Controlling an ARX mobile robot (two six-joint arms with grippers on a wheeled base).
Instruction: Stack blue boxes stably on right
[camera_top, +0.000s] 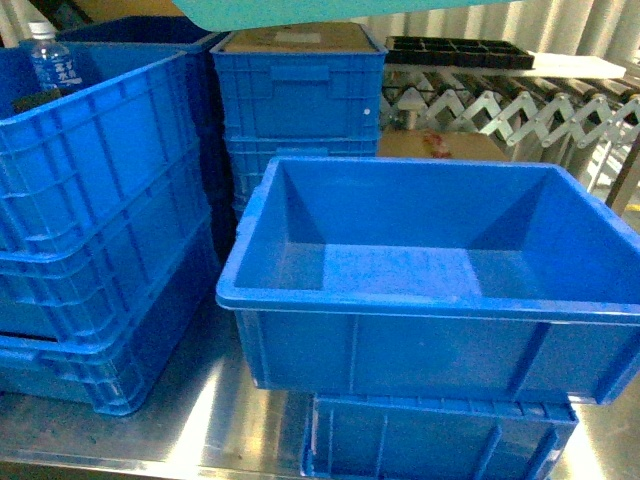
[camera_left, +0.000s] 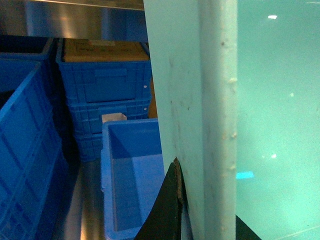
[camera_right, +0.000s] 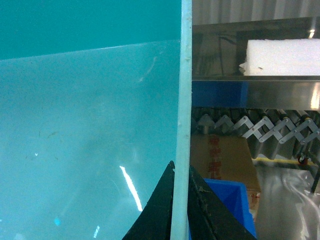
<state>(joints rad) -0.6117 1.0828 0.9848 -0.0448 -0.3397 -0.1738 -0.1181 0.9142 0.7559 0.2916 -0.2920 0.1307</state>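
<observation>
Both sets of fingers, left and right, are pinched shut on opposite rims of the turquoise tub, held up above the royal-blue tub on its ribbed crate. I reckon uneven lowering could jam it crooked inside.

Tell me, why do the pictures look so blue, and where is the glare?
Head view: strong blue cast, white glare on the metal table. Left wrist view: turquoise box fills the right half, close and soft. Right wrist view: bright streak on that box's wall.
</observation>
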